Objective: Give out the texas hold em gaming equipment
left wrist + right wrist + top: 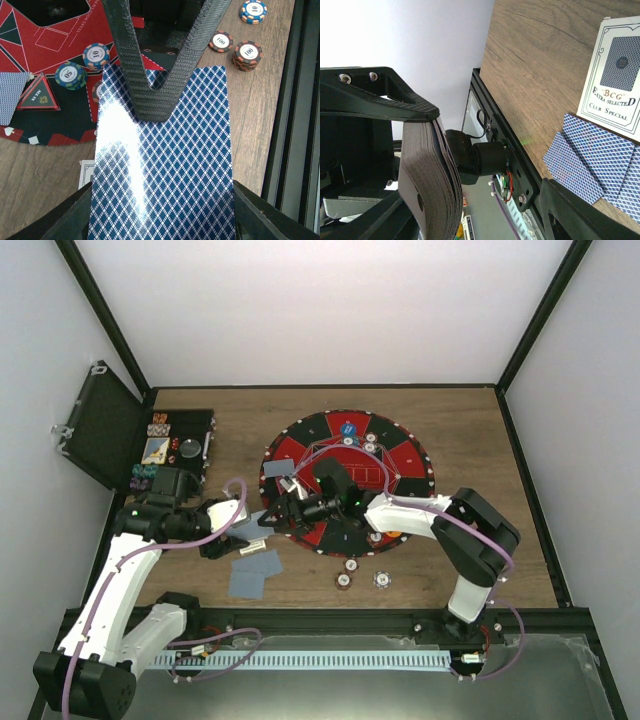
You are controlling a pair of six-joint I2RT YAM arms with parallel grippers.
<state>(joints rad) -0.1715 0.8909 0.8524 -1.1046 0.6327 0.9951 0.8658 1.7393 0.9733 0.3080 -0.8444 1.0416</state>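
Left wrist, card deck [165, 165] clamped between left jaws

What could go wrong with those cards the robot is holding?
The left fingers pinch the deck near one end only, so cards could slip out. The right fingers, open by the thick stack, might pull several cards, not one. Chip stacks close by could get knocked.

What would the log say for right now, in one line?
left gripper: shut on deck | right gripper: at top card | loose cards: on table
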